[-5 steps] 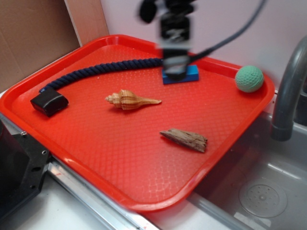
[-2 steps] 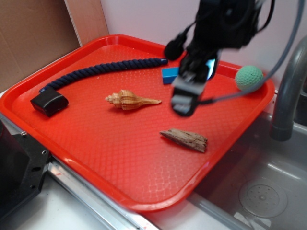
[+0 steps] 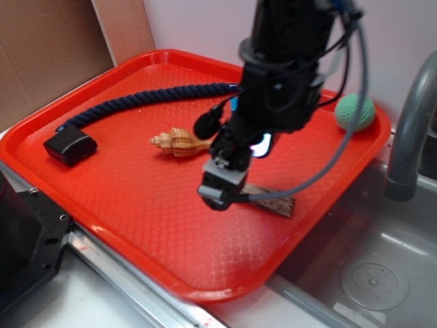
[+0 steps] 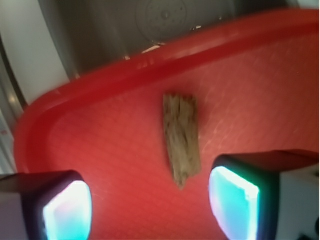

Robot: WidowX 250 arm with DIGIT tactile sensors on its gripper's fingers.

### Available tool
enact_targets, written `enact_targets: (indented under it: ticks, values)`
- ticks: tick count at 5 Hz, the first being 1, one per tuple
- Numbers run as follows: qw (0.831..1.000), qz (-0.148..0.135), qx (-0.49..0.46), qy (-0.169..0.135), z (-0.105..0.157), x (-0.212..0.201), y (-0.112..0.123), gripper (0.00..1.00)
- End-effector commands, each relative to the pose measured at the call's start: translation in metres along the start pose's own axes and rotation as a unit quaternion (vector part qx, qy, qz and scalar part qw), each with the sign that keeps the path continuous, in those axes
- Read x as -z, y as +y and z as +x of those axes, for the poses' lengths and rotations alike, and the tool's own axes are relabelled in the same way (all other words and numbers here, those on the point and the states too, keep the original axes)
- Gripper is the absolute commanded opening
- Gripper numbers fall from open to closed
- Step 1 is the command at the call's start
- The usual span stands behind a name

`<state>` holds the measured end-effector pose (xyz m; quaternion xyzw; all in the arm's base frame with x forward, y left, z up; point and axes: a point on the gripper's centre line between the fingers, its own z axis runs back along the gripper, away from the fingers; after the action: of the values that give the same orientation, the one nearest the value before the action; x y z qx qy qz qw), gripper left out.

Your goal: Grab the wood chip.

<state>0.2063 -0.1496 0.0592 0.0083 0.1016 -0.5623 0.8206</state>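
The gripper [image 3: 220,186] hangs low over the red tray [image 3: 123,198], its fingers spread wide apart and holding nothing. In the wrist view the two glowing finger pads [image 4: 67,210] sit at the bottom corners with a broad stretch of bare tray between them.

The wood chip [image 4: 181,137] lies flat on the tray ahead of the gripper [image 4: 150,210], closer to the right-hand pad than to the left one in that view. Its pointed end faces the gripper and comes just short of the line between the pads; its blunt, squared end points away toward the tray's rim. No pad touches it. In the exterior view the gripper covers the chip's pointed end, so only the blunt half of the wood chip [image 3: 276,203] shows, just beside the fingertips on the side toward the sink [image 3: 369,273].

Behind the gripper, partly hidden by the arm, lies a tan striped seashell [image 3: 179,142]. Farther back a dark blue rope [image 3: 150,99] runs along the tray, ending near a black block [image 3: 69,145] well off to the side. A green ball [image 3: 355,112] rests in the tray's far corner, on the sink side of the arm, near a grey faucet [image 3: 410,130]. A sliver of a blue block [image 3: 234,104] shows behind the arm.
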Motion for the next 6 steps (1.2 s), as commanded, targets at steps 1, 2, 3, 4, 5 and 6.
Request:
enact_targets:
  ticks: [1,2,3,4,5,6]
  values:
    - [0.999,0.007,-0.010,-0.049,0.004,0.013,0.007,1.00]
    - [0.999,0.003,0.003,-0.040,0.015,0.019,0.006,1.00]
    - [0.999,0.007,0.012,-0.040,0.024,0.021,0.003,1.00]
    - [1.000,0.009,0.014,-0.026,0.028,0.033,0.007,1.00]
    - [1.000,-0.003,0.003,-0.004,0.022,0.051,0.012,1.00]
    - [0.999,-0.024,-0.033,0.022,0.011,0.070,0.019,0.00]
